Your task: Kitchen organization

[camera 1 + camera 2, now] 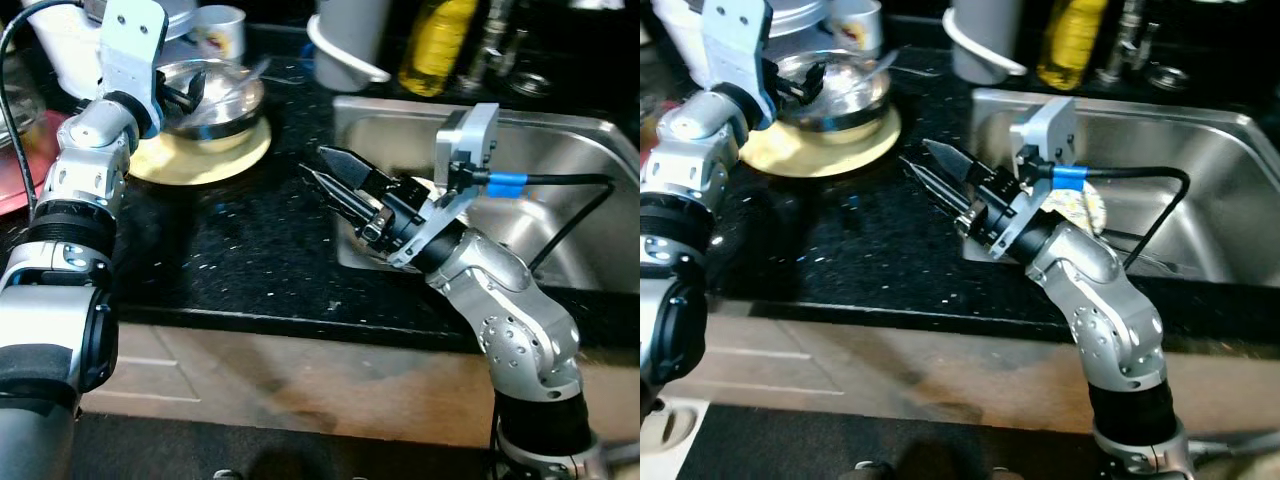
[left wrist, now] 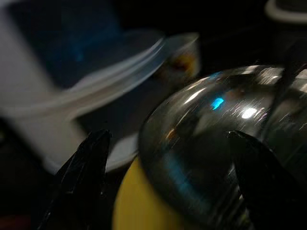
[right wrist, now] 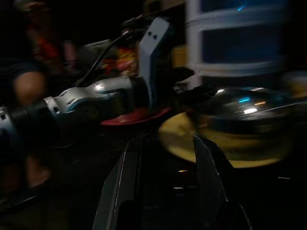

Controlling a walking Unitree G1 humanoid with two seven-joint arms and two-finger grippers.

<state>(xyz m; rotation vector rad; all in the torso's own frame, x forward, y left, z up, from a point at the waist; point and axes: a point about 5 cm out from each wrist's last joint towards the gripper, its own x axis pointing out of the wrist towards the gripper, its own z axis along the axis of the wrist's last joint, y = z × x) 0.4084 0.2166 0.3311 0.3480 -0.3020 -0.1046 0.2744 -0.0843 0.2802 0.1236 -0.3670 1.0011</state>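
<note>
Right gripper (image 1: pixel 325 172) beside the sink (image 1: pixel 560 150), jaws narrowly parted, empty | steel bowl (image 1: pixel 215 97) on yellow plate (image 1: pixel 205 158), across the black surface (image 1: pixel 230 250) from the sink | left gripper (image 1: pixel 190 90) jaws wide at bowl's rim; advice: straddle rim squarely before closing.

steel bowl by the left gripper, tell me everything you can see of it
The steel bowl is round, shiny metal, upright on a yellow plate on the black counter, left of the sink. A thin metal utensil rests inside, leaning over the rim. The left gripper is open at its near rim, one finger on each side of the wall, as the wrist view shows.
</note>
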